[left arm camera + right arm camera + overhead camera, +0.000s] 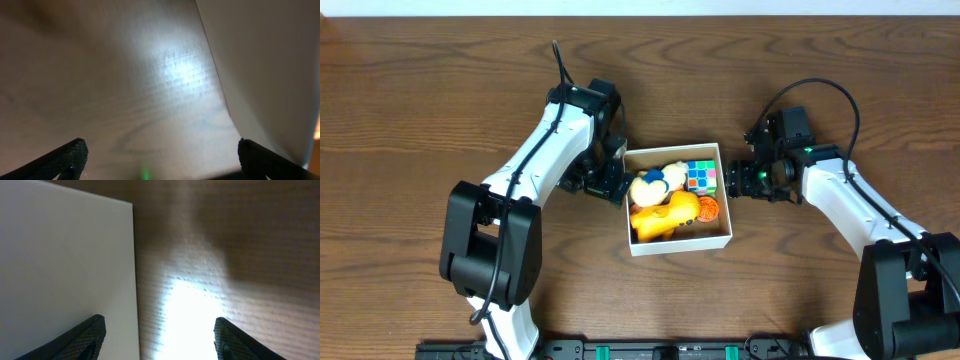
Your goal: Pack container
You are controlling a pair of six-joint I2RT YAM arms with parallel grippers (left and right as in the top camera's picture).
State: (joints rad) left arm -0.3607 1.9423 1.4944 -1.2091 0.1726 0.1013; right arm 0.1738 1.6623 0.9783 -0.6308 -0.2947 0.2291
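Note:
The container (724,236), a square white-walled box, sits mid-table and holds a yellow plush toy (665,215), a cream and blue toy (650,183), a colour cube (700,177) and an orange piece (707,209). My left gripper (613,181) is open and empty against the box's left wall, which fills the right of the left wrist view (270,65). My right gripper (737,181) is open and empty at the box's right wall, which fills the left of the right wrist view (65,265). Bare wood lies between each pair of fingers (159,160) (160,337).
The wooden table (420,120) surrounds the box. A black cable (820,95) loops over the right arm. The robot base rail (640,350) runs along the front edge.

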